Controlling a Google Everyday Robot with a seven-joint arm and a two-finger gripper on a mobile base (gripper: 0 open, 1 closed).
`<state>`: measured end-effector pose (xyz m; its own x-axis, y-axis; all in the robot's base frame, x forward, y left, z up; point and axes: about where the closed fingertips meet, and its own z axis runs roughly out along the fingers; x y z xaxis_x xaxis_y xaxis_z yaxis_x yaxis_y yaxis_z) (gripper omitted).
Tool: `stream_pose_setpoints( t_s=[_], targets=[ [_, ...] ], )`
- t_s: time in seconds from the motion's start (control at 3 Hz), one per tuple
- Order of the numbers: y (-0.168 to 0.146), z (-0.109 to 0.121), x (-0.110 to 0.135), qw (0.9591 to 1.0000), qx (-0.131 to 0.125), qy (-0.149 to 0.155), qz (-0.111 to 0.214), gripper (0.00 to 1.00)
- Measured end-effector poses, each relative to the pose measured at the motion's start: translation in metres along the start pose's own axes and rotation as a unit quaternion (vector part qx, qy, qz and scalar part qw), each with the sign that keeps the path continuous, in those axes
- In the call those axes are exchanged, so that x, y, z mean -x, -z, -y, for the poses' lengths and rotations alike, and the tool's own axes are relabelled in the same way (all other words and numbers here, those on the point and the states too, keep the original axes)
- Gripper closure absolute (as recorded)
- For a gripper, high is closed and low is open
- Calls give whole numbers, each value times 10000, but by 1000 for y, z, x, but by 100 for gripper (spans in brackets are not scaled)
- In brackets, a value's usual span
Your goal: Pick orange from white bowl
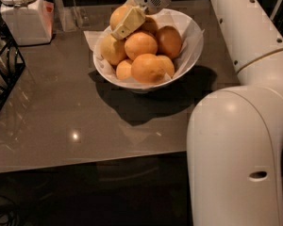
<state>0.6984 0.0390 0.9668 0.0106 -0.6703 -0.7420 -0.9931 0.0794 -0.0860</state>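
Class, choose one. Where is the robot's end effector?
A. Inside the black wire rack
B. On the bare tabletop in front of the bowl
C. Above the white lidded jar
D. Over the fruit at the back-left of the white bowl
D: the end effector is right at the orange at the back-left of the pile in the white bowl, away from the white lidded jar.

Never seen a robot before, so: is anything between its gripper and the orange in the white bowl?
Nothing visible. The gripper is at the topmost orange, at the back left of the white bowl; the other fruits lie below and beside it, none between.
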Motion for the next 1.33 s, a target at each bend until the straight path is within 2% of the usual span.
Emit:
stream_pose_setpoints(
  t_s=[0.33,0.67,1.0,1.33],
  targets=[
    [3,0,2,10000,0,2,3,100],
    [33,-7,3,9998,-129,51,137,100],
    [62,-19,-7,9993,-158,-116,318,100],
    [62,-18,-6,9993,-157,-117,318,100]
  ],
)
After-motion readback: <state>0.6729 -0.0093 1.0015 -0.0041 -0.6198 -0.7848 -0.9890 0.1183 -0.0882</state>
